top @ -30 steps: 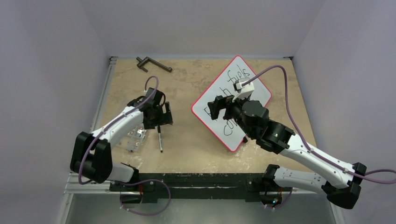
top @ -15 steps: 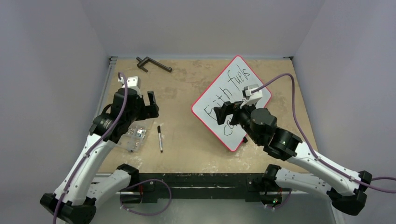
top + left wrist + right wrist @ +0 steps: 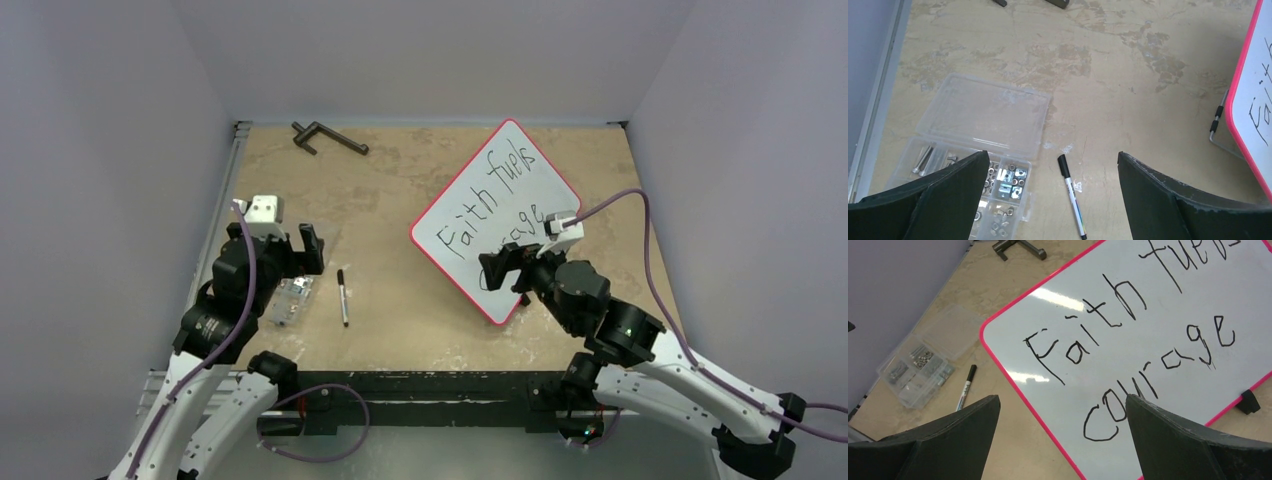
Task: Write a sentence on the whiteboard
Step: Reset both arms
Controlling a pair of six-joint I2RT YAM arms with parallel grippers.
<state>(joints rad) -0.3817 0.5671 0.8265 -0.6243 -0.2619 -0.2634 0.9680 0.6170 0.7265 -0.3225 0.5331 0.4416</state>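
Observation:
The whiteboard [image 3: 520,160] with its red rim lies tilted on the table at centre right. It also shows in the right wrist view [image 3: 1168,295]. The sentence [image 3: 490,205] in black handwriting reads "Faith fuels courage" in two lines [image 3: 1128,345]. A black-capped marker [image 3: 343,296] lies on the table left of the board and shows in the left wrist view [image 3: 1071,195]. My left gripper [image 3: 300,252] is open and empty above the marker and the box. My right gripper [image 3: 508,270] is open and empty over the board's near corner.
A clear plastic parts box [image 3: 290,298] with nuts and bolts lies left of the marker; it shows in the left wrist view [image 3: 983,130]. A dark metal handle tool [image 3: 328,138] lies at the far edge. The board's wire stand [image 3: 1217,131] shows beside its rim.
The left arm has risen and the right arm has pulled back toward its base. The left gripper moved away from the marker, which stays on the table. The right arm's retreat uncovered more of the sentence.

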